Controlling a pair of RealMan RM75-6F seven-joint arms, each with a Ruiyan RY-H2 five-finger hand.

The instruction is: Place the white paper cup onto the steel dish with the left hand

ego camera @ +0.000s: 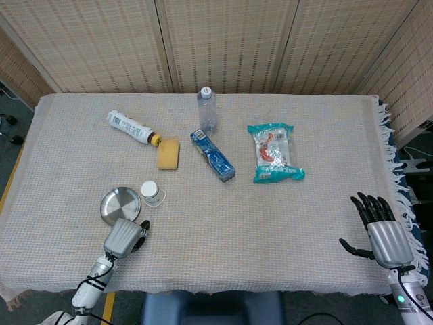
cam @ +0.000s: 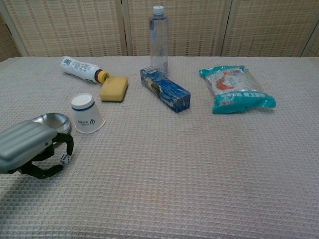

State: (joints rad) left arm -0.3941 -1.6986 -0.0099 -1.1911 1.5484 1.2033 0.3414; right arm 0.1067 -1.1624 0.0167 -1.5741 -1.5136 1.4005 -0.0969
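Note:
The white paper cup (cam: 87, 114) (ego camera: 152, 193) stands upside down on the cloth, just right of the steel dish (cam: 52, 121) (ego camera: 120, 205). My left hand (cam: 34, 151) (ego camera: 124, 237) hovers near the front edge of the table, in front of the dish and left-front of the cup, its fingers curled and closing. A small white die (cam: 64, 159) lies between its fingertips. My right hand (ego camera: 379, 229) hovers at the table's right front edge with fingers spread and empty; only the head view shows it.
A yellow sponge (cam: 113, 88), a lying white bottle (cam: 79, 68), an upright clear water bottle (cam: 158, 40), a blue box (cam: 165, 89) and a teal snack bag (cam: 235, 89) lie further back on the woven tablecloth (cam: 189, 169).

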